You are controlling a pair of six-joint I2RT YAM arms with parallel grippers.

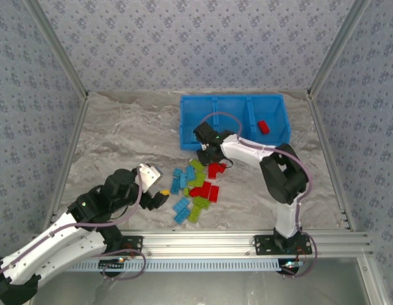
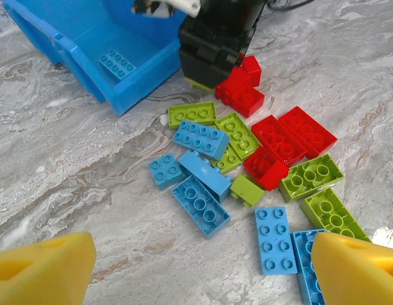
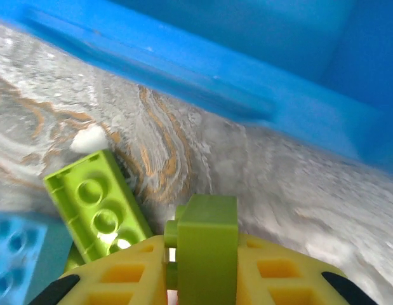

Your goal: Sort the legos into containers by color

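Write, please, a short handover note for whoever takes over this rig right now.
Left gripper open, hovering beside the pile. Right gripper shut on a lime green brick, by the near wall of the blue tray.
Done: one red brick in the right compartment, one light blue brick in the left.
Left: the held brick and the mixed pile on the table.

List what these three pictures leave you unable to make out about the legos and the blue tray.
- Top view: the right hand covers the green lego it grips.
- Left wrist view: the top edge cuts off the tray, so its farther compartments are unseen.
- Left wrist view: a yellow finger of the left hand hides part of a blue lego.
- Right wrist view: the tray's inside is blurred; contents unreadable.
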